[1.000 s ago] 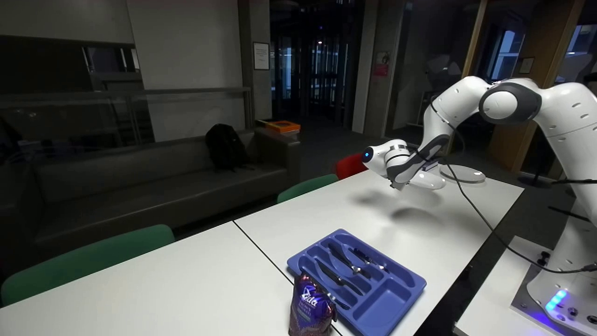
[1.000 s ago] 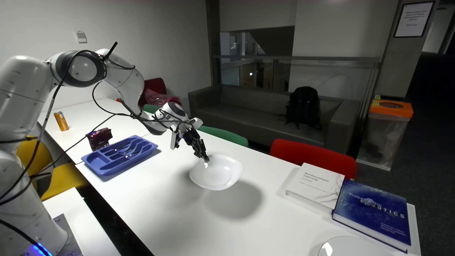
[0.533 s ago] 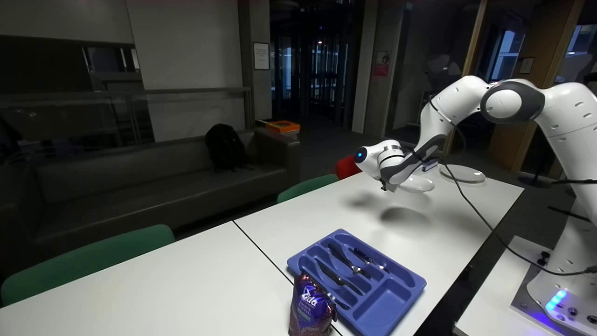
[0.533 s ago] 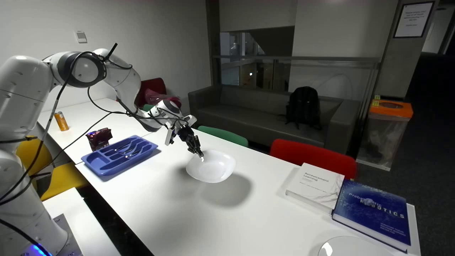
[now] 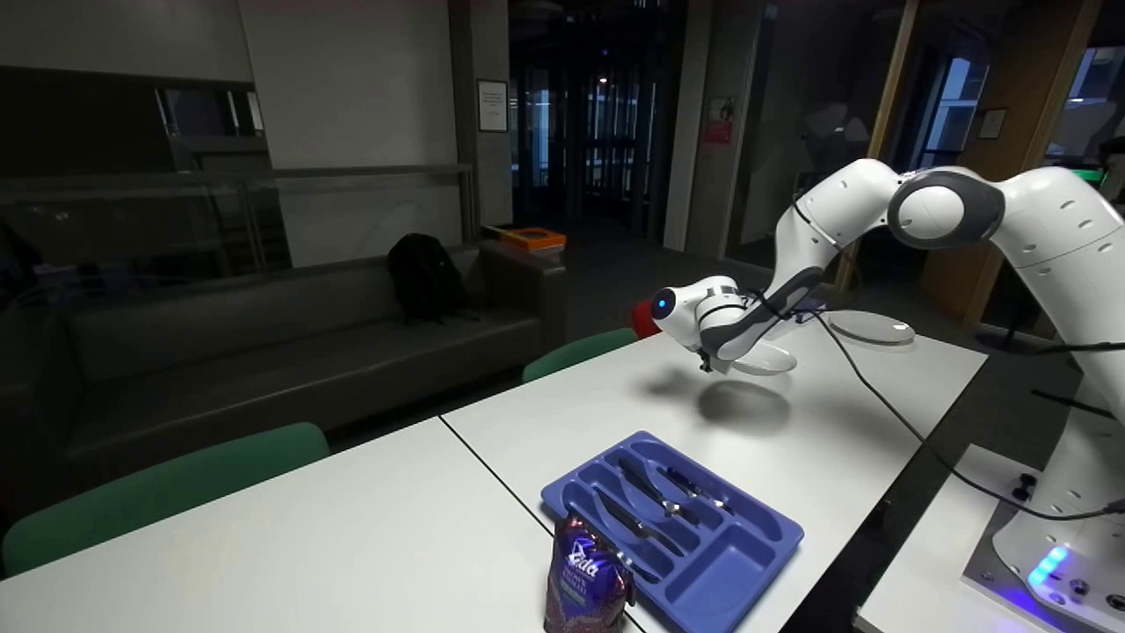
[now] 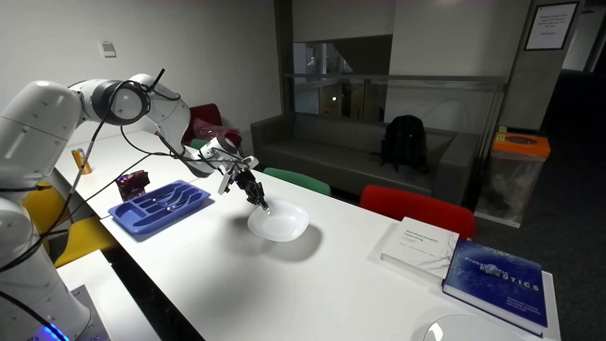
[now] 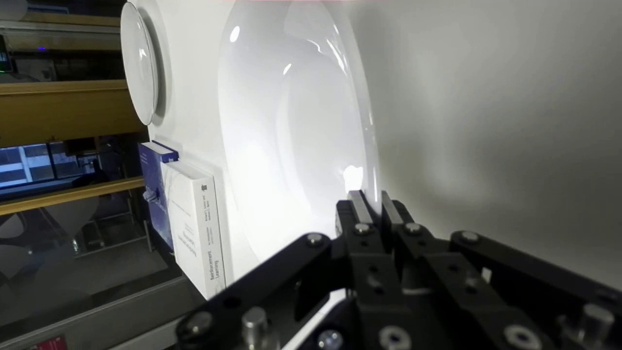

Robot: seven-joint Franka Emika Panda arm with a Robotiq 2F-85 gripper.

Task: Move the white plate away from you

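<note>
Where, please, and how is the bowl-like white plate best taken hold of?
I'd pinch the white plate by its rim, from above on the side nearer the blue tray, where the jaws sit now. Its raised wall should let one go inside and one outside, as the wrist view shows.

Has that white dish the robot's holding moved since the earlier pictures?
Yes: in both exterior views the white dish has shifted leftward in the picture, nearer the blue tray.
</note>
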